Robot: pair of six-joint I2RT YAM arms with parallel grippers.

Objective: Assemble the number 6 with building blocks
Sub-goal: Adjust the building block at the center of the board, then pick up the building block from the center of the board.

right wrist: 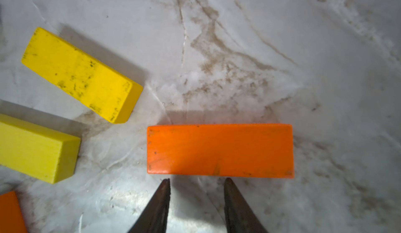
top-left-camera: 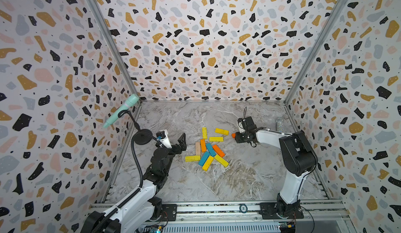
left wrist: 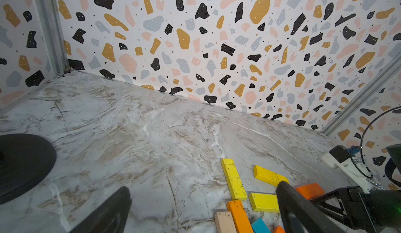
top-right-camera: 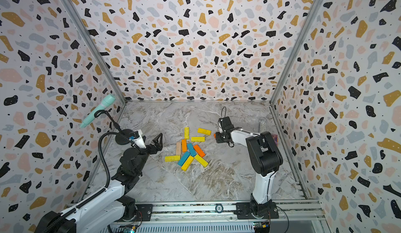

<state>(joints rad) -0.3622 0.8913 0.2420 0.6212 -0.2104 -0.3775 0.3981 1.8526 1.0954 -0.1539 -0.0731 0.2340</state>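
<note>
Orange block [right wrist: 220,150] just beside right gripper [right wrist: 196,180], jaws apart.

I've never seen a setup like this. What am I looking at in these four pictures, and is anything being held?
Two robot arms at a marble table are meant to lay wooden blocks into a 6. The two wide pictures come from two cameras overhead; the two close ones come from cameras on the arms' wrists. Yellow, orange, blue and plain blocks lie loosely piled; no 6 shows yet. The left hand is wide open and empty. The right hand is open just beside an orange block lying on the table, not gripping it.
</note>
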